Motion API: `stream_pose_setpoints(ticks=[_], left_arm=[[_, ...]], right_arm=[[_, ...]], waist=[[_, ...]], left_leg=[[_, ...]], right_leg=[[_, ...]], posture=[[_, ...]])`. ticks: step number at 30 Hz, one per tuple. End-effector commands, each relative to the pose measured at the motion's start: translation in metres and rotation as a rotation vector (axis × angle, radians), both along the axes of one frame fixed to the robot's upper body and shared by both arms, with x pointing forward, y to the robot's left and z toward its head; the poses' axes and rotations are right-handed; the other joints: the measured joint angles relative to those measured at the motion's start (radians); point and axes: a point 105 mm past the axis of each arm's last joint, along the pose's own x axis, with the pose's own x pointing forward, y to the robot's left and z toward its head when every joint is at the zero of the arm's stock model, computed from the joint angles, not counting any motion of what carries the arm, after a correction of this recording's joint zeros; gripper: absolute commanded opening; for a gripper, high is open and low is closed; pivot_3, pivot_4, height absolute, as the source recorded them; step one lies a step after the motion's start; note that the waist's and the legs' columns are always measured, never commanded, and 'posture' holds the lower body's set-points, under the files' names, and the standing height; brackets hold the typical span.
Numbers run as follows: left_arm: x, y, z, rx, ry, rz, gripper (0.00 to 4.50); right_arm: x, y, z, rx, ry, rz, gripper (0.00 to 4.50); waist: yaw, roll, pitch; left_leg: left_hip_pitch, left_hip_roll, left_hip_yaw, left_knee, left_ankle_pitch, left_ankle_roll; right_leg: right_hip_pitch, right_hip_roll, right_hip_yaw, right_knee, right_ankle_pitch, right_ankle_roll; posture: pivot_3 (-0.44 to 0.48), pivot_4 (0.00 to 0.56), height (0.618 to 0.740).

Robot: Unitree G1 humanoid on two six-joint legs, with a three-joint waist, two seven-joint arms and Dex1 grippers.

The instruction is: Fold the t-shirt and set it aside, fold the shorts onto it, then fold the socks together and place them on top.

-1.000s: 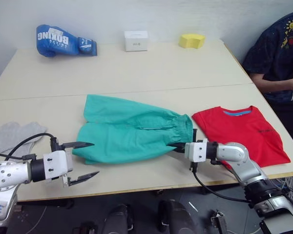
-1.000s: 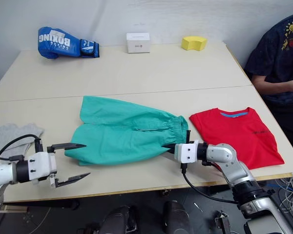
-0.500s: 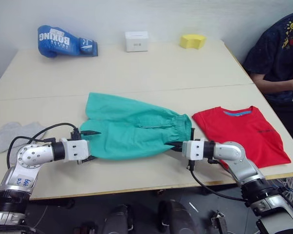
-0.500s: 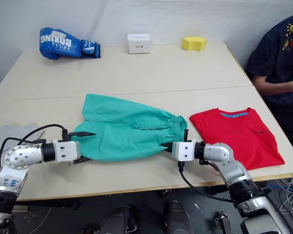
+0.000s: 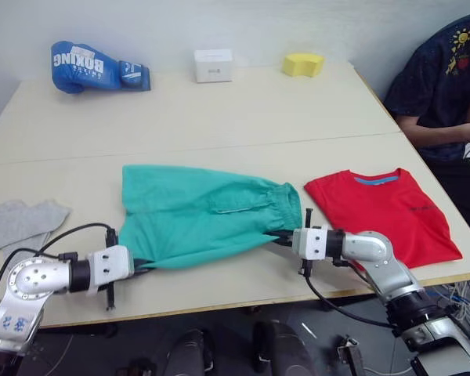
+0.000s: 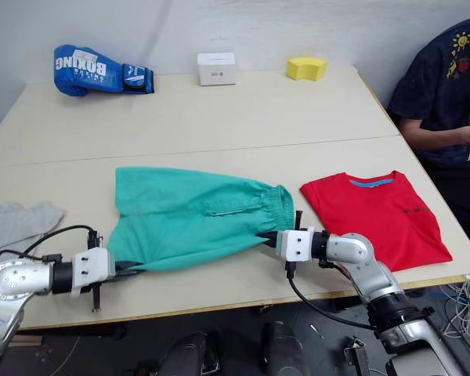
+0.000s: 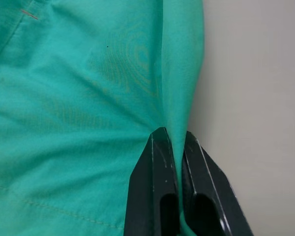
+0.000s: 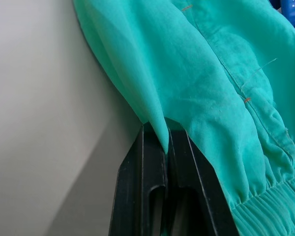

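Left eye view: shorts (image 5: 200, 213) pinched at both near corners.
Spread flat on table (image 5: 243, 102), with t-shirt (image 5: 380, 211) folded just beside waistband and socks (image 5: 19, 223) well apart off the opposite leg end. Left gripper (image 7: 169, 147) pressed together on near leg hem of shorts; right gripper (image 8: 164, 135) pressed together on near edge by waistband. Beyond shorts, at far table edge: boxing glove (image 5: 94, 66), white box (image 5: 213, 65), yellow sponge (image 5: 302, 64).

Both arms were silver-grey metal with white wrist blocks, looping black cables and black two-fingered grippers
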Motion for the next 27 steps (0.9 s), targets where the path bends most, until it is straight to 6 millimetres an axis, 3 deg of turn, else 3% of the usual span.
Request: stream_pose_setpoints(ticks=[1,8,11,16,20,21,22,25,27], left_arm=[[-0.016,-0.006,0.009,-0.012,-0.015,-0.003,0.04],[-0.038,-0.007,0.003,-0.020,0.028,0.016,0.04],[-0.038,-0.006,0.005,-0.035,-0.006,0.040,0.04],[-0.048,-0.001,0.017,-0.061,0.004,0.062,1.54],[-0.094,-0.002,0.036,-0.153,0.275,-0.031,2.65],[-0.098,-0.001,0.039,-0.159,0.305,-0.035,2.65],[-0.095,0.000,0.050,-0.198,0.303,-0.040,2.65],[-0.054,0.000,0.088,-0.345,0.093,0.019,2.65],[-0.031,-0.007,0.099,-0.398,0.020,0.028,2.48]], right_arm=[[-0.012,-0.007,0.014,0.035,-0.020,0.015,0.00],[-0.027,-0.016,0.000,0.010,0.008,-0.011,0.00],[-0.030,-0.015,0.002,0.067,0.067,-0.028,0.00],[-0.049,-0.019,0.008,0.043,0.101,0.009,1.54],[-0.070,-0.028,0.031,0.053,0.239,0.007,2.78],[-0.074,-0.027,0.034,0.061,0.280,0.012,2.78],[-0.079,-0.028,0.044,0.099,0.356,0.025,2.78],[-0.079,-0.023,0.070,0.222,0.453,0.055,2.78],[-0.067,-0.017,0.074,0.272,0.432,0.037,2.37]], waist=[[0.001,0.000,0.000],[0.010,0.000,0.000],[0.017,0.000,0.000],[0.024,0.000,0.000],[0.026,-0.001,0.000],[0.026,0.000,0.001],[0.027,0.001,0.001],[0.036,0.002,0.002],[0.041,0.000,0.001]], left_leg=[[0.000,0.000,0.000,0.000,0.000,0.000],[0.000,0.000,-0.002,0.000,-0.003,0.004],[-0.001,0.000,-0.002,-0.001,-0.004,0.004],[-0.003,0.001,-0.002,-0.001,-0.004,0.004],[-0.006,0.001,-0.003,-0.001,-0.006,0.004],[-0.006,0.001,-0.003,-0.001,-0.006,0.005],[-0.006,0.001,-0.004,-0.001,-0.007,0.005],[-0.005,0.001,-0.006,0.000,-0.007,0.006],[-0.005,0.001,-0.008,0.001,-0.006,0.006]], right_leg=[[0.000,0.000,0.000,-0.001,0.000,0.000],[0.000,0.000,0.000,-0.002,0.000,-0.001],[-0.001,0.000,0.000,-0.003,-0.001,-0.002],[-0.002,0.000,-0.001,-0.004,-0.001,-0.002],[-0.003,0.000,-0.003,-0.008,-0.002,-0.003],[-0.003,0.000,-0.002,-0.008,-0.002,-0.003],[-0.002,0.000,-0.003,-0.011,-0.003,-0.005],[0.002,0.001,-0.004,-0.012,-0.010,-0.017],[0.002,0.001,-0.004,-0.015,-0.008,-0.018]], posture=[[0.000,0.150,0.740],[0.000,0.150,0.740],[0.000,0.150,0.740],[0.000,0.150,0.740],[0.000,0.150,0.740],[0.000,0.150,0.740],[0.000,0.150,0.740],[0.000,0.150,0.740],[0.000,0.150,0.740]])
